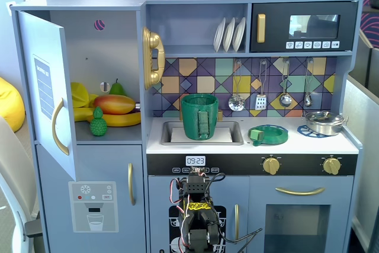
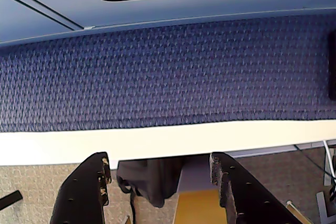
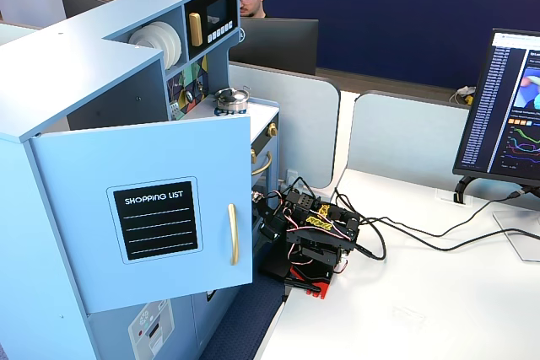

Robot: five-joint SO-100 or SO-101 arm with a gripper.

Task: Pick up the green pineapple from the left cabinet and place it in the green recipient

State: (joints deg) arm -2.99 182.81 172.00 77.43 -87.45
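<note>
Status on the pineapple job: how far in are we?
Done: only the left cabinet door stands open. In hand: nothing; the wrist view shows the gripper with jaws open and empty, and the arm is folded low. Left: everything. The green pineapple sits on the cabinet shelf; the green recipient waits in the sink.

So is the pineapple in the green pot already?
No, the pineapple sits on the open cabinet shelf beside the mango, while the pot stands in the sink.

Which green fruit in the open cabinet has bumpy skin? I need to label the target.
The green pineapple, standing at the shelf's front beside the banana. The green pear behind the mango is smooth.
</note>
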